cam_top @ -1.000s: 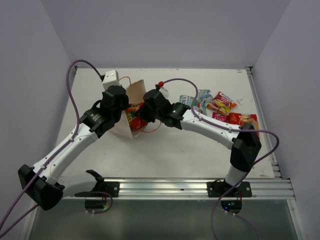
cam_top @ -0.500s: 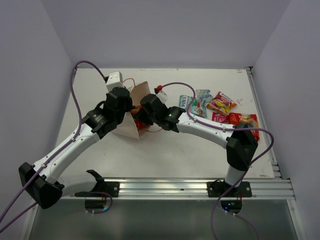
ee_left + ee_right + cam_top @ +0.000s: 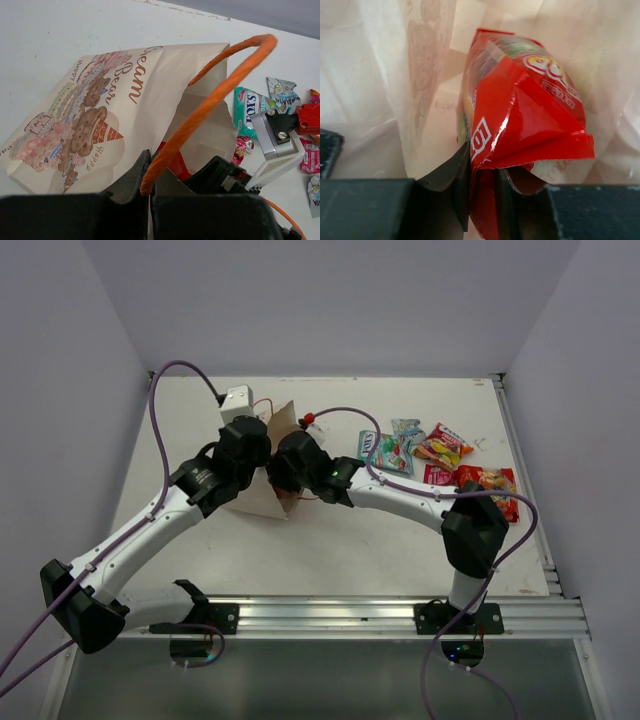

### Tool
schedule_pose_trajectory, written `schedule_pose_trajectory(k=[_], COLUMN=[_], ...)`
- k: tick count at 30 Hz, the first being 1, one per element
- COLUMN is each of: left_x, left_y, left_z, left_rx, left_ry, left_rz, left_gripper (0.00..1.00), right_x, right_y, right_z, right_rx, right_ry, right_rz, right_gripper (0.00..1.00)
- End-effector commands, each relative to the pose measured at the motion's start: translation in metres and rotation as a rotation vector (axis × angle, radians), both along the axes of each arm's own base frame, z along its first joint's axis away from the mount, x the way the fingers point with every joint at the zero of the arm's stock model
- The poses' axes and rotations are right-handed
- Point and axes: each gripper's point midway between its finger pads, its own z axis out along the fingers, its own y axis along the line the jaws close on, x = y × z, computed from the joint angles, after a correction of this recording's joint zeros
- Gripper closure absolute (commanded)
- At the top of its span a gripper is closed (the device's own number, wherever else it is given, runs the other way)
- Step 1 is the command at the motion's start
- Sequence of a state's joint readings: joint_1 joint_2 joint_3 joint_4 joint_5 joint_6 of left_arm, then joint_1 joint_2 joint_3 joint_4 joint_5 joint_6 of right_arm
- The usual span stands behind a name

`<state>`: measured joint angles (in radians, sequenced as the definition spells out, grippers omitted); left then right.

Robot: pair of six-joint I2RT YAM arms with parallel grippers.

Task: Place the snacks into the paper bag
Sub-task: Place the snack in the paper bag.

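Note:
The paper bag point(image 3: 262, 496) point(image 3: 125, 100) stands tilted at mid-table. My left gripper point(image 3: 258, 443) point(image 3: 149, 159) is shut on its orange cord handle point(image 3: 220, 85), holding the mouth apart. My right gripper point(image 3: 284, 468) point(image 3: 482, 160) reaches inside the bag. Its jaws stand a little apart with the end of a red snack packet point(image 3: 520, 115) pinched between them. More snacks lie on the table to the right: a teal FOX'S packet point(image 3: 378, 448) point(image 3: 248, 107), a light blue one point(image 3: 405, 430), a multicoloured one point(image 3: 442, 445), a magenta one point(image 3: 438, 474) and a larger red one point(image 3: 490, 481).
A white box point(image 3: 237, 400) with a cable sits on my left gripper. A metal rail point(image 3: 400, 615) runs along the near edge, and walls close in on the left, back and right.
Both arms have shifted only slightly, with the bag roughly where it was. The right gripper has gone deeper into the bag's mouth with the red packet.

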<state>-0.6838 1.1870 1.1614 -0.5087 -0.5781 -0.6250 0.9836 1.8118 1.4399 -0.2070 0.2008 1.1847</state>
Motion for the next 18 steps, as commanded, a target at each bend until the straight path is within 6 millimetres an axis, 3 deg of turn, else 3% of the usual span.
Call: schedule_pose_trajectory(k=[1, 8, 11, 13, 18], left_x=[0.0, 0.0, -0.002, -0.002, -0.003], left_y=[0.001, 0.01, 0.013, 0.014, 0.019], left_z=[0.025, 0.027, 0.026, 0.023, 0.021], left_rx=[-0.018, 0.014, 0.031, 0.044, 0.07], left_ry=[-0.049, -0.051, -0.049, -0.043, -0.038], left_rz=[0.001, 0.032, 0.038, 0.038, 0.04], left_gripper=[1.0, 1.0, 1.0, 1.0, 1.0], right_x=[-0.011, -0.034, -0.041, -0.044, -0.042], right_y=[0.028, 0.028, 0.023, 0.016, -0.015], right_z=[0.036, 0.024, 0.03, 0.037, 0.049], right_rx=[0.158, 0.142, 0.142, 0.117, -0.012], right_ry=[-0.058, -0.011, -0.022, -0.051, -0.139], right_rz=[0.112, 0.224, 0.255, 0.272, 0.258], right_gripper=[0.75, 0.66, 0.58, 0.49, 0.43])
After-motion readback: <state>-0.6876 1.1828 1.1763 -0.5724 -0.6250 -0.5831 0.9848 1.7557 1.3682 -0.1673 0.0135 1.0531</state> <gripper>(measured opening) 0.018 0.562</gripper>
